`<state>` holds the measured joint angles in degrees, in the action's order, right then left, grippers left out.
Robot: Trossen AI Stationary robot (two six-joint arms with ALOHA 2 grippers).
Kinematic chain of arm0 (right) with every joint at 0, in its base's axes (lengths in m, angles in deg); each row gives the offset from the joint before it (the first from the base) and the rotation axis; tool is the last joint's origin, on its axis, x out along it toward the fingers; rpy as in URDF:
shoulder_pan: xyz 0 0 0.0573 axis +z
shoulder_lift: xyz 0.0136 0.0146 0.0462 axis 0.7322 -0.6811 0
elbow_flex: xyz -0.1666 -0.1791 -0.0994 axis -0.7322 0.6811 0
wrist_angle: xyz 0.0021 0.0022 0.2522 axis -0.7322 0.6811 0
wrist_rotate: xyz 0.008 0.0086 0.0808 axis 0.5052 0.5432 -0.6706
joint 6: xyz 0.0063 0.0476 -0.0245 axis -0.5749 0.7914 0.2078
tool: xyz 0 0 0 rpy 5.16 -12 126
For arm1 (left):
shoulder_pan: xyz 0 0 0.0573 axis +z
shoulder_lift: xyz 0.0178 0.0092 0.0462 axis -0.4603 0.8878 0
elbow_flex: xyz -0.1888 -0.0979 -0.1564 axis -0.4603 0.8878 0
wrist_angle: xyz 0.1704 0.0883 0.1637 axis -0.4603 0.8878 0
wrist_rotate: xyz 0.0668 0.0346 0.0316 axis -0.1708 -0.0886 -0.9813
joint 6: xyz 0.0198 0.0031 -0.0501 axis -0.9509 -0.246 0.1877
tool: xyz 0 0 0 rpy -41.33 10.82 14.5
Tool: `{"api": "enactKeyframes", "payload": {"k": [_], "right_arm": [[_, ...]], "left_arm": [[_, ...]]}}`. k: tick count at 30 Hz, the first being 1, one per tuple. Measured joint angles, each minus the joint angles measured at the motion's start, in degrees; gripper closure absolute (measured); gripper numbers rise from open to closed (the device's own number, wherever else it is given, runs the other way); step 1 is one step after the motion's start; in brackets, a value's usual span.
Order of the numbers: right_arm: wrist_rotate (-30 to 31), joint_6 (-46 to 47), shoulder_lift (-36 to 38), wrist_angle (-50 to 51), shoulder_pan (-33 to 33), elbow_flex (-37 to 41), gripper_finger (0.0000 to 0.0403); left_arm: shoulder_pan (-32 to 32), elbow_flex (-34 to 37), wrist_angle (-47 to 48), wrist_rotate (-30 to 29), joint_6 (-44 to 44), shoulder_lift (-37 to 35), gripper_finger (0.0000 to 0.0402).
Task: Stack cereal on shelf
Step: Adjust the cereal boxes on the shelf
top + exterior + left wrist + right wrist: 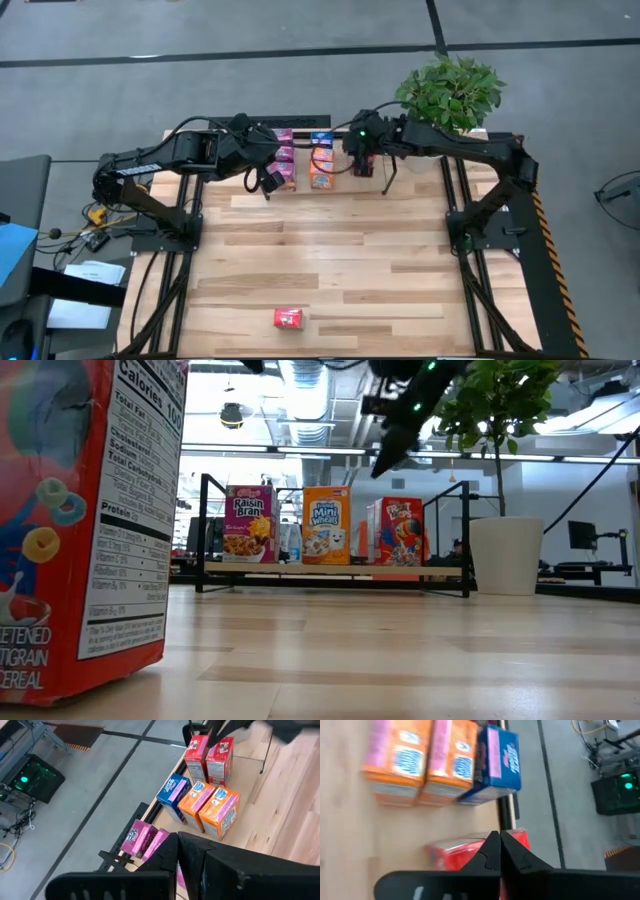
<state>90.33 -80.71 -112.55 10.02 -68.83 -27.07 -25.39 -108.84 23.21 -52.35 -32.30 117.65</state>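
Partly, the right tool hides red cereal.

You see a table of pale wood planks with darker streaks, edged in black. On the thin black shelf stand a magenta carton, an orange carton with a white-and-blue front, and a red carton printed with yellow and blue. Behind them sits a blue carton with a pink top stripe. A lone red carton lies on the near planks, its side panel white with black print. Both arms are dark, the right hand black. The plant is green in a white pot.
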Motion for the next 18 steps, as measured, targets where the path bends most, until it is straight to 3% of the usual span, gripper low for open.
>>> {"api": "enactKeyframes", "payload": {"k": [7,18], "right_arm": [[-10.4,8.2,4.7,5.5,3.2,3.5,0.0387],[-9.0,8.9,0.3,1.4,3.6,7.6,0.0388]], "left_arm": [[0.0,0.0,1.5,0.2,0.9,0.0,0.0402],[0.0,0.0,1.5,0.1,-0.9,0.0,0.0402]]}}
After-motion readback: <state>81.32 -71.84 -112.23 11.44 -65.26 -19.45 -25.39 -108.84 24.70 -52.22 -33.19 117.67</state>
